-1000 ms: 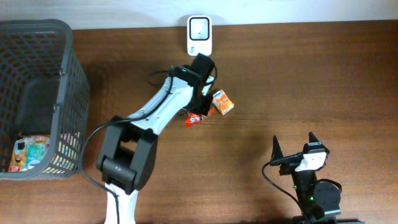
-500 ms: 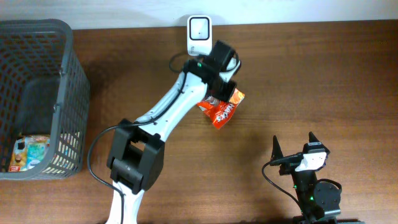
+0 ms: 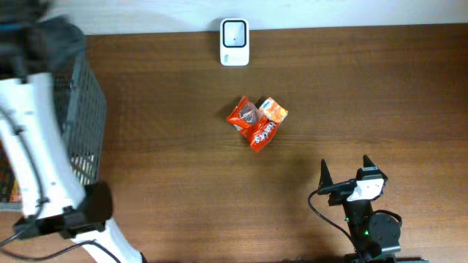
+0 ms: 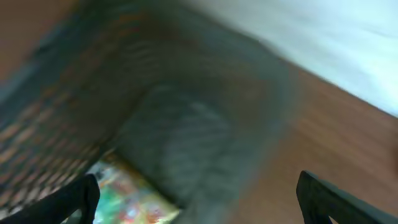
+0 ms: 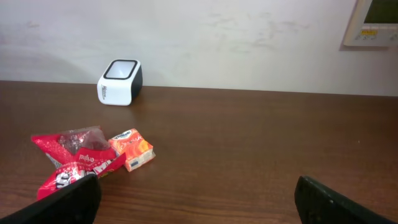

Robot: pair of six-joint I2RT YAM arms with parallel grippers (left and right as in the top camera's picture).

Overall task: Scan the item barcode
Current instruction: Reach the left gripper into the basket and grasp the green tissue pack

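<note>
On brown wooden table [image 3: 365, 88]: white scanner [image 3: 235, 32] at far edge, red packet [image 3: 252, 128] touching orange box [image 3: 274, 109] mid-table, basket [image 3: 91, 124] at left.

The surface [image 3: 365, 95] looks like dark brown wood, its grain showing, smooth with a low satin sheen. The scanner [image 3: 235, 33] is smooth white plastic with a darker, glossy window on top. The red packet [image 3: 252, 126] is crinkled glossy film (it catches the light along its creases), while the orange carton [image 3: 275, 109] looks like printed card, flatter and duller. The basket [image 3: 86, 117] is matt grey plastic mesh. The left arm [image 3: 29, 139] wears a smooth white shell; the right gripper [image 3: 344, 164] is matt black. The wall [image 5: 249, 37] is matt white, faintly scuffed.
</note>
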